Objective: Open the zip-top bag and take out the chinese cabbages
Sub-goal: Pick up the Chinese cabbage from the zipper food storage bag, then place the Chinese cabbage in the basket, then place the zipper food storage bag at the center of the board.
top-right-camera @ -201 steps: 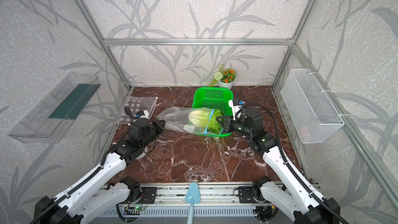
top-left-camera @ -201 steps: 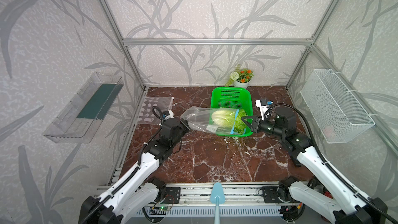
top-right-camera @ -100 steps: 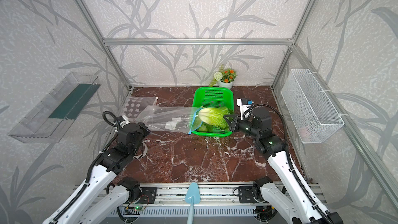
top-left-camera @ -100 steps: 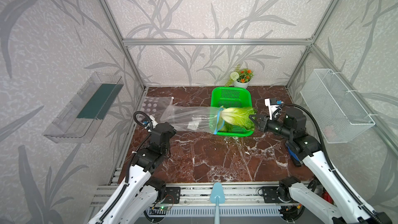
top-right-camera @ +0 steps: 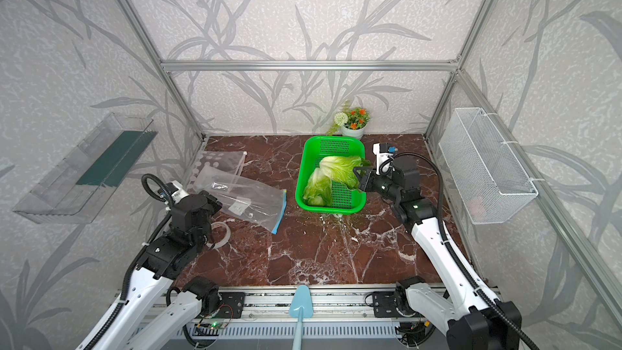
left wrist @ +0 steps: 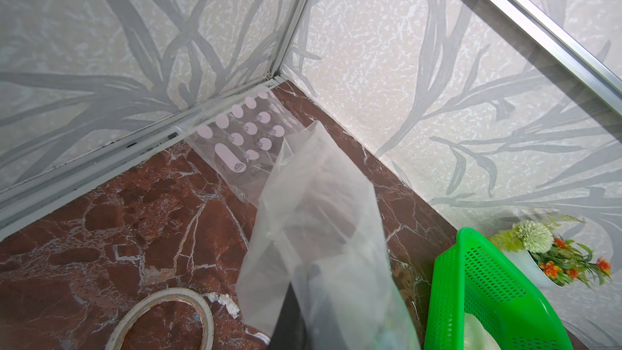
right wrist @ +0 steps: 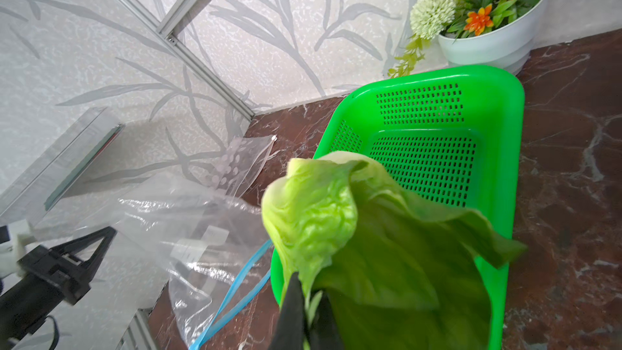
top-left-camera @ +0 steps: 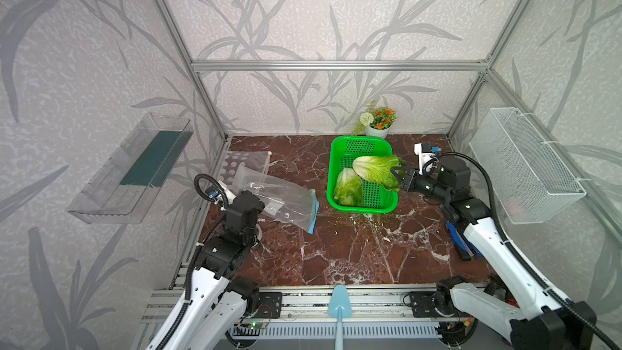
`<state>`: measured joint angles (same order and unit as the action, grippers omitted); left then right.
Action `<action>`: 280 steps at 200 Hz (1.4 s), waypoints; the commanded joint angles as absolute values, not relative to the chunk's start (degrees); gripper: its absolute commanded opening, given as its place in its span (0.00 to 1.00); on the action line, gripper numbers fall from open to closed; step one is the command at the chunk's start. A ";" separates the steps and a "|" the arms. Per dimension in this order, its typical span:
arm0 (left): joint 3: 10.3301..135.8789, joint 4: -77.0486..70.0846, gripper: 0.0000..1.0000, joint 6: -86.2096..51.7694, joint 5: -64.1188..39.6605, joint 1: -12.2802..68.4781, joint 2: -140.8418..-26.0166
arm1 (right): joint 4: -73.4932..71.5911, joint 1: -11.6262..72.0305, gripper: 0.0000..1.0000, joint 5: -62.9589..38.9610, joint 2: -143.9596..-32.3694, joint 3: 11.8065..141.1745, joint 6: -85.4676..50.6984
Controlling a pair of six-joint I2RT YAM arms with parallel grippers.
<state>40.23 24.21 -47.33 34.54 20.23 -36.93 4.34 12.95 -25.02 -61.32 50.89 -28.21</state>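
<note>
The clear zip-top bag (top-left-camera: 286, 202) with a blue zip strip hangs slanted from my left gripper above the left of the marble floor, with no cabbage showing inside. My left gripper (top-left-camera: 264, 203) is shut on its closed end; in the left wrist view the bag (left wrist: 319, 213) drapes over the gripper (left wrist: 299, 297). My right gripper (top-left-camera: 399, 176) is shut on a leaf of one chinese cabbage (top-left-camera: 377, 168), which hangs over the green basket (top-left-camera: 356, 208). The other cabbage (top-left-camera: 348, 186) lies inside the basket. The right wrist view shows the held cabbage (right wrist: 353, 230) pinched in the gripper (right wrist: 308, 297).
A dotted pouch (top-left-camera: 242, 163) lies at the back left and a tape roll (top-right-camera: 222, 234) beside my left arm. Potted flowers (top-left-camera: 377, 122) stand behind the basket. A blue tool (top-left-camera: 461, 244) lies at the right. A wire basket (top-left-camera: 525, 170) and a clear shelf (top-left-camera: 134, 170) hang on the side walls.
The bag, earlier stretched between both grippers with cabbage inside, has been pulled back left and down by my left arm. The cabbages came out; one dropped into the basket, one stays in my right gripper.
</note>
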 commanded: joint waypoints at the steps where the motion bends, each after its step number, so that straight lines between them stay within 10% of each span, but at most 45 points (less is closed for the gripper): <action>1: 39.19 16.18 0.00 -43.37 36.47 19.97 -37.21 | -7.51 12.83 0.00 -23.34 -64.41 52.06 -30.04; 144: 60.12 13.14 0.00 -30.14 10.89 8.17 -72.20 | -12.59 28.99 0.00 -0.67 -83.16 54.44 -29.20; 173: 64.39 18.98 0.35 -29.08 7.45 6.77 -75.81 | -8.34 32.48 0.60 3.01 -82.01 53.42 -32.31; 190: 65.83 20.52 0.56 -28.29 6.77 6.79 -75.81 | -4.94 33.28 0.78 4.75 -79.80 52.91 -32.96; 226: 69.52 25.79 0.71 -25.86 5.96 6.77 -74.28 | 5.56 34.07 1.00 7.84 -72.16 53.28 -31.52; 280: 65.90 28.02 0.75 -19.16 10.70 6.69 -65.22 | 20.43 29.93 0.99 8.74 -58.26 52.62 -20.62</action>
<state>68.03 26.28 -24.64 7.18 6.96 -70.15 11.40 33.12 8.03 -63.11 52.45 -28.03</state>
